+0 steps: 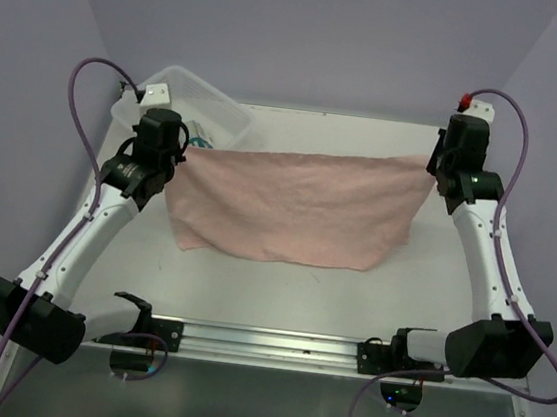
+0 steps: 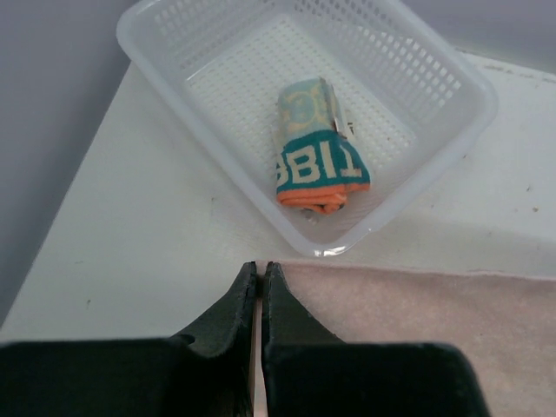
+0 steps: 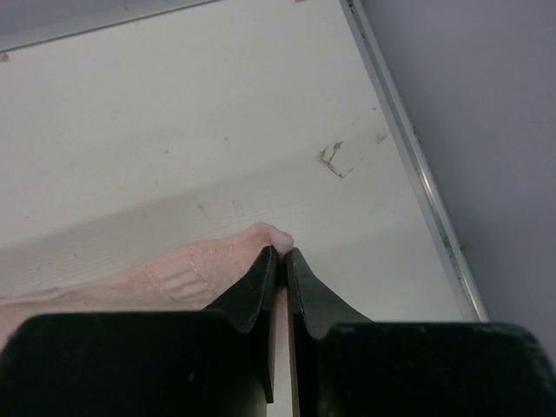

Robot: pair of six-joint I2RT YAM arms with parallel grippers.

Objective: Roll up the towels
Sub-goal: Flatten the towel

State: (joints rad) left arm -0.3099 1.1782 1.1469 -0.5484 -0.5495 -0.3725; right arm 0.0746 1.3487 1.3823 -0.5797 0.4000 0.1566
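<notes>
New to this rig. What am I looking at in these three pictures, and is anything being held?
Two robot arms, left and right, are bolted at the near edge of the table. The overhead picture looks down from behind them. The other two come from wrist cameras, and the dark wedges there are the arms' grasping parts. A pink towel stretches between the arms: the left tool and the right tool are each shut on a far corner. A white mesh basket at far left holds a rolled-up printed towel.

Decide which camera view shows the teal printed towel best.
Left wrist: the rolled teal printed towel lies unobstructed in the basket. Top view shows only a sliver; right wrist shows none.
</notes>
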